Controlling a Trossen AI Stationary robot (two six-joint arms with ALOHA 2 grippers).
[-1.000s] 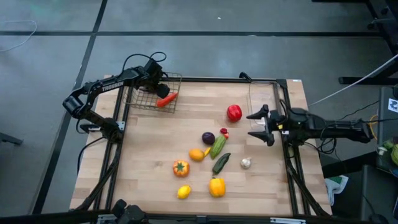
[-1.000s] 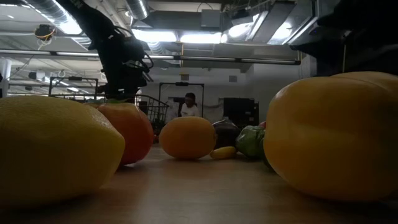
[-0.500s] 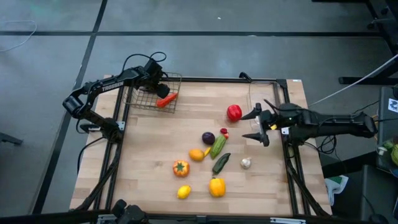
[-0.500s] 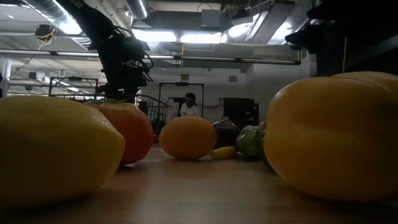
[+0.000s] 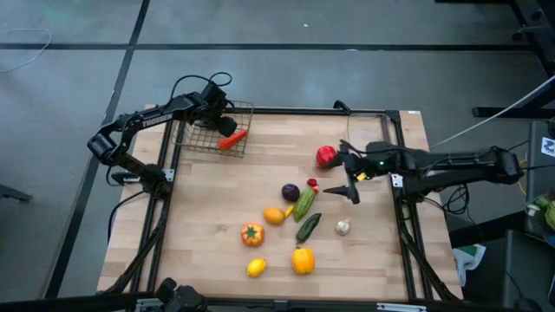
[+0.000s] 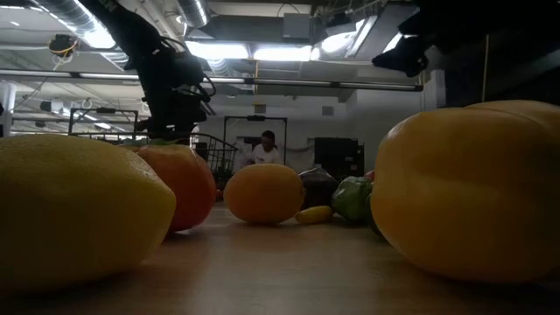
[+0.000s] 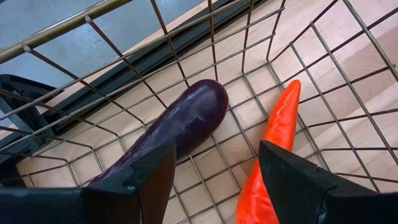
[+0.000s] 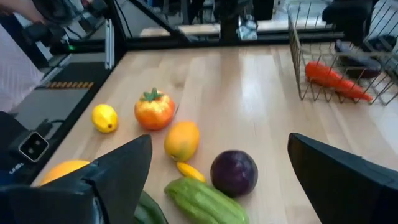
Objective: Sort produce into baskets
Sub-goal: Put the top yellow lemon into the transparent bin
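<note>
My left gripper hangs open over the dark wire basket at the table's far left. In the basket lie a purple eggplant and an orange carrot, under its fingers and untouched. My right gripper is open and empty above the table, just right of the red pepper and left of the clear bin. In front of it lie a purple ball-shaped piece, a green cucumber, an orange fruit, a tomato and a lemon.
A white garlic bulb, a dark green vegetable, a yellow pepper and a small red piece lie on the wooden table. The table's near left and far middle hold nothing. A person stands far behind the table.
My right gripper has moved toward the table's left edge, away from the clear bin and out over the table beside the red pepper, staying open. No produce has moved.
</note>
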